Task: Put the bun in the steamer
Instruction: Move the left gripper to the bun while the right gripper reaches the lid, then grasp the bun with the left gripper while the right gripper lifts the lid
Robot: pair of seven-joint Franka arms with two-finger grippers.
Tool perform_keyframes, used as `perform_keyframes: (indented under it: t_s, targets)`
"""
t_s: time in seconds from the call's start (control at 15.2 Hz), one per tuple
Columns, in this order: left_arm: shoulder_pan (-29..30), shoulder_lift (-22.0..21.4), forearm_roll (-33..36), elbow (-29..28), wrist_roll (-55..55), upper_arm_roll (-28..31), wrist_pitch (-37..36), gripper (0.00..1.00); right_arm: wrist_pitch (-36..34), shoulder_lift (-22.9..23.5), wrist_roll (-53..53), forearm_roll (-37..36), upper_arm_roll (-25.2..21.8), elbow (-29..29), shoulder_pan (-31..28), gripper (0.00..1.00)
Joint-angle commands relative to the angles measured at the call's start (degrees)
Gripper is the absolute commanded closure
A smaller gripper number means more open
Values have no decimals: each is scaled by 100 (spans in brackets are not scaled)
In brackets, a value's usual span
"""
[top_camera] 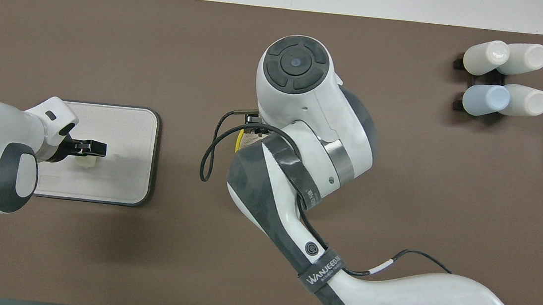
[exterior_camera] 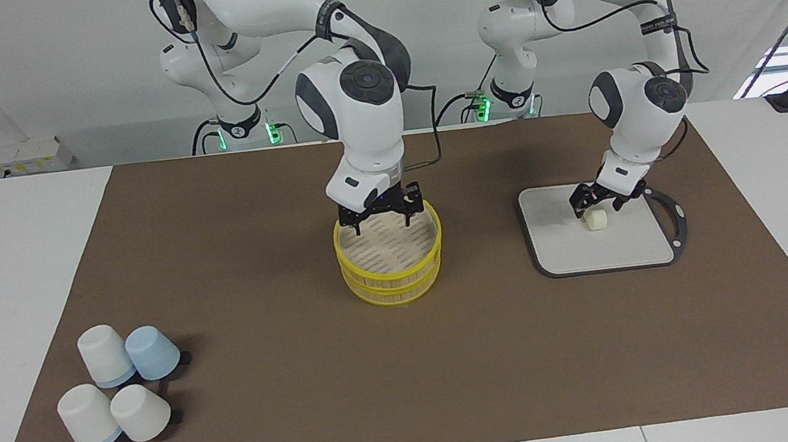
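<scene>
The steamer (exterior_camera: 391, 269), a round bamboo basket with yellow rims, stands mid-table; its slatted top shows. In the overhead view only a yellow sliver of the steamer (top_camera: 238, 142) shows beside the right arm. My right gripper (exterior_camera: 380, 216) is open, with its fingers spread above the steamer's top. The bun (exterior_camera: 596, 220), a small cream lump, lies on the grey square board (exterior_camera: 631, 244) toward the left arm's end. My left gripper (exterior_camera: 595, 207) is open and low over the bun, a finger at each side of its top. The overhead view shows the left gripper (top_camera: 90, 146) partly covering the bun (top_camera: 86, 161).
Several upturned cups (exterior_camera: 122, 385), white and pale blue, stand in a cluster toward the right arm's end, farther from the robots; they also show in the overhead view (top_camera: 505, 78). A brown mat (exterior_camera: 259, 264) covers the table. The grey board (top_camera: 125, 123) has a dark rim.
</scene>
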Motion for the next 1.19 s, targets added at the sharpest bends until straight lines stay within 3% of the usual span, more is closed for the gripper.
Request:
perform_keyframes:
  t_s: [0.0, 0.13, 0.46, 0.92, 1.12]
  targets:
    - [39, 169, 117, -83, 64, -5, 284, 2, -25, 240, 444, -89, -22, 299, 214, 0]
    - [31, 178, 117, -57, 56, -5, 249, 8, 63, 319, 595, -89, -22, 299, 380, 0]
    - [48, 169, 109, -4, 56, -5, 144, 34, 256, 477, 929, -98, -31, 299, 644, 0]
    - [48, 169, 109, 181, 38, -5, -199, 47, 679, 644, 1254, -89, -22, 291, 751, 0]
    - [48, 169, 109, 172, 38, -5, -199, 53, 924, 627, 1254, -72, -13, 194, 715, 16]
